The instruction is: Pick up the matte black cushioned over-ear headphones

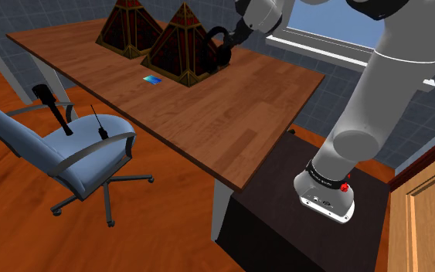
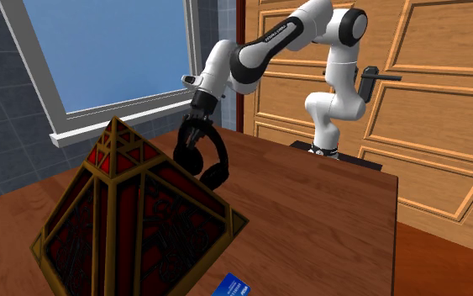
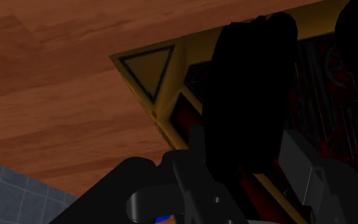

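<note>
Since your pincer (image 2: 192, 141) is clamped on one ear cup of the black headphones (image 2: 215, 172), which hang beside the pyramid ornament (image 2: 134, 219) low over the tabletop (image 2: 327, 210), the grasp seems made; next, lift straight up, keeping the cups clear of the pyramid.

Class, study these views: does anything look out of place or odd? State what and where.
Yes. A slim black device with a thin aerial and a second black handheld object rest on the blue office chair, not on the brown wooden table beside it. Loose gear on a seat looks misplaced.
</note>
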### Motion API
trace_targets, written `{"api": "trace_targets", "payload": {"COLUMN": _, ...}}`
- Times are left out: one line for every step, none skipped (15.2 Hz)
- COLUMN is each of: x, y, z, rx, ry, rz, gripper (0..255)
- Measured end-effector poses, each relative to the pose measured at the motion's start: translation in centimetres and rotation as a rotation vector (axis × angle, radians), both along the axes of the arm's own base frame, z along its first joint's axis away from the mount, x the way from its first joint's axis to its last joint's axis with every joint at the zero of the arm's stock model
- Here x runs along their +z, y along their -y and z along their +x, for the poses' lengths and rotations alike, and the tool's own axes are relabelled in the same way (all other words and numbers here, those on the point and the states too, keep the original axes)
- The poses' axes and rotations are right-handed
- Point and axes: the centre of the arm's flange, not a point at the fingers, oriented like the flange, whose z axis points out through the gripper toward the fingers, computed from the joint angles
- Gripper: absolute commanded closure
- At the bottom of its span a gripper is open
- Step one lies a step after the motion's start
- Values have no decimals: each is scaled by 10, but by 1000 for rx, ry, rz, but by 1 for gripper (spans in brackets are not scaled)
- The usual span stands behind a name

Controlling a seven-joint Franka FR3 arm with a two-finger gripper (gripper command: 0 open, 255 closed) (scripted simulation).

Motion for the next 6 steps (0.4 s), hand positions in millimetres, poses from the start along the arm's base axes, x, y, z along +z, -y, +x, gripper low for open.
{"api": "trace_targets", "payload": {"x": 5, "y": 1, "z": 0, "rx": 0, "ry": 0, "rz": 0, "gripper": 255}}
{"api": "trace_targets", "payload": {"x": 11, "y": 0, "z": 1, "rx": 0, "ry": 0, "rz": 0, "gripper": 255}}
{"api": "trace_targets", "payload": {"x": 15, "y": 1, "z": 0, "rx": 0, "ry": 0, "rz": 0, "gripper": 255}}
{"api": "trace_targets", "payload": {"x": 20, "y": 0, "z": 0, "rx": 0, "ry": 0, "rz": 0, "gripper": 255}}
{"api": "trace_targets", "payload": {"x": 25, "y": 0, "z": 0, "rx": 0, "ry": 0, "rz": 0, "gripper": 255}}
{"api": "trace_targets", "payload": {"x": 29, "y": 0, "z": 0, "rx": 0, "ry": 0, "rz": 0, "gripper": 255}}
